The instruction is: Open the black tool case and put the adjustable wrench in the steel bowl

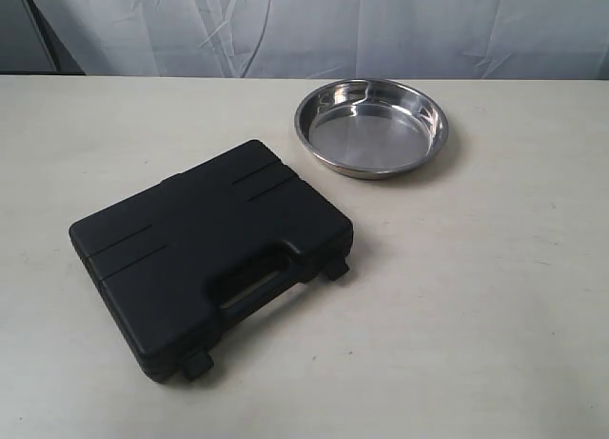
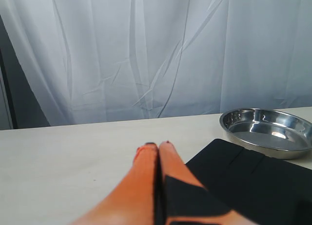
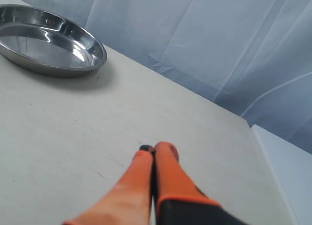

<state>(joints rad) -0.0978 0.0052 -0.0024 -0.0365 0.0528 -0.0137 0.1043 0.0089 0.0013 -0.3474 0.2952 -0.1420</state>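
The black tool case (image 1: 205, 253) lies closed on the table at the left, handle cut-out and two latches toward the front. Its lid corner (image 2: 258, 181) also shows in the left wrist view. The steel bowl (image 1: 371, 127) stands empty behind and to the right of the case; it shows in the left wrist view (image 2: 268, 131) and the right wrist view (image 3: 46, 39) too. The adjustable wrench is hidden. My left gripper (image 2: 158, 146) is shut and empty, held over the table beside the case. My right gripper (image 3: 155, 148) is shut and empty over bare table, away from the bowl. Neither arm appears in the exterior view.
A white curtain (image 1: 314, 25) hangs behind the table's far edge. The pale tabletop (image 1: 495, 296) stretches to the right of the case and in front of the bowl. The table's edge (image 3: 258, 152) shows in the right wrist view.
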